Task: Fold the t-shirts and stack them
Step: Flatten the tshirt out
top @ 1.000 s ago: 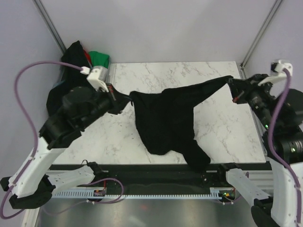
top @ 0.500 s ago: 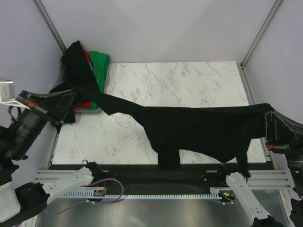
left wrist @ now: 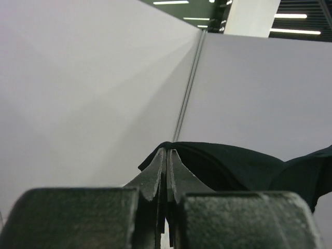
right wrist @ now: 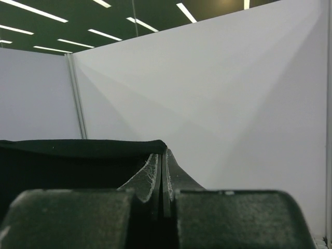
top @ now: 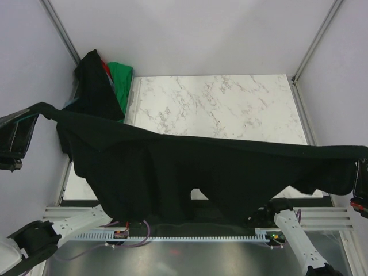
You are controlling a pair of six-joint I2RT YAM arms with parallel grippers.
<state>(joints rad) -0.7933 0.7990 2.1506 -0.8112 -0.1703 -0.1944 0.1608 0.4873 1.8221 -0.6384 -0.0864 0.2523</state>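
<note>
Hanging between left hand (left wrist: 167, 156) and right hand (right wrist: 162, 157), black t-shirt (top: 172, 172) is stretched taut up high.

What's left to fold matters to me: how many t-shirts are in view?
4: a black t-shirt held stretched across the near side; at the far-left corner, another black one, a green one and a red sliver. More may be hidden.
</note>
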